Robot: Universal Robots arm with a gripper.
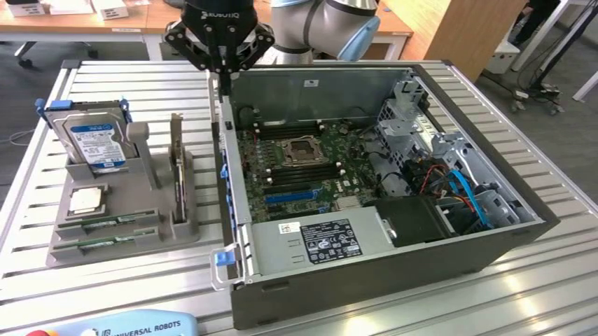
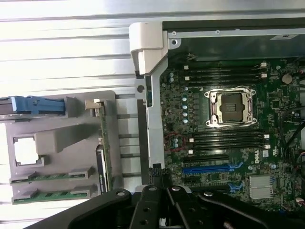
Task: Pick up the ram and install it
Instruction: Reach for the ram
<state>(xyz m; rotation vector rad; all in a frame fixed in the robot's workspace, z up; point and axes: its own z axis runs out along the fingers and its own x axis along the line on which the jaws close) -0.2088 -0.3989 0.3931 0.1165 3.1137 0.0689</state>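
Observation:
Two rams, thin green sticks, lie flat in the front slots of a grey holder (image 1: 140, 234): one ram (image 1: 117, 220) behind the other ram (image 1: 103, 243). The wrist view shows them as ram (image 2: 52, 176) and ram (image 2: 50, 195). My gripper (image 1: 224, 77) hangs shut with nothing in it above the far left wall of the open computer case (image 1: 374, 259), well away from the holder. In the wrist view the gripper (image 2: 159, 183) sits over that wall. Empty black memory slots (image 2: 228, 138) flank the processor socket (image 2: 231, 107) on the motherboard.
The holder also carries a blue-labelled hard drive (image 1: 94, 140), a square silver processor chip (image 1: 86, 201) and an upright dark expansion card (image 1: 178, 168). A power supply (image 1: 318, 241) and cables fill the case's near and right side. The slatted metal table (image 1: 523, 294) surrounds everything.

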